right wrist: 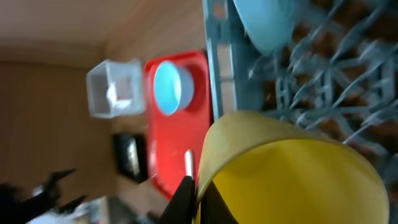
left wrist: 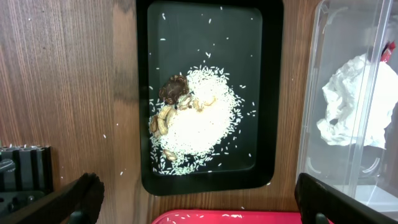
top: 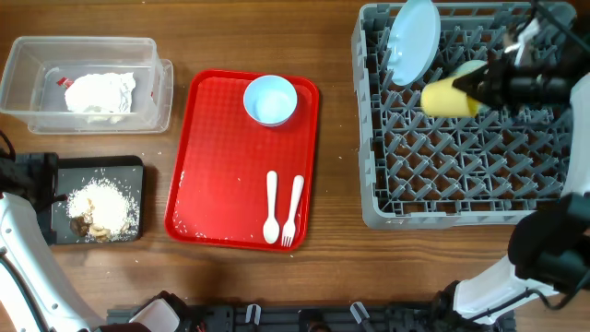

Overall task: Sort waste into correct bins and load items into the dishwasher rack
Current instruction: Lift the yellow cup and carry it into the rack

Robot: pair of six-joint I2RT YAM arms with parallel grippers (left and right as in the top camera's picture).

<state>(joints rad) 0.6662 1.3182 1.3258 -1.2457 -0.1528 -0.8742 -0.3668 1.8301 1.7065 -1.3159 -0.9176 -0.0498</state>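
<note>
My right gripper (top: pixel 481 85) is shut on the rim of the small yellow cup (top: pixel 448 97) and holds it on its side over the grey dishwasher rack (top: pixel 369 198); in the right wrist view the cup (right wrist: pixel 292 180) fills the frame at my fingers (right wrist: pixel 194 200). A pale blue plate (top: pixel 412 41) stands on edge in the rack's far left corner. The pale blue bowl (top: pixel 270 100), white spoon (top: pixel 271 207) and fork (top: pixel 292 210) lie on the red tray (top: pixel 212 157). My left gripper (left wrist: pixel 202 211) is open and empty beside the black tray (left wrist: pixel 268 93) of food scraps (left wrist: pixel 174 90) and rice.
The clear box (top: pixel 28 69) at the far left holds the crumpled napkin (top: pixel 100 92) and the red-and-white wrapper (top: pixel 63 81); it also shows in the left wrist view (left wrist: pixel 323 74). Loose rice grains lie on the red tray and on the wood around the black tray.
</note>
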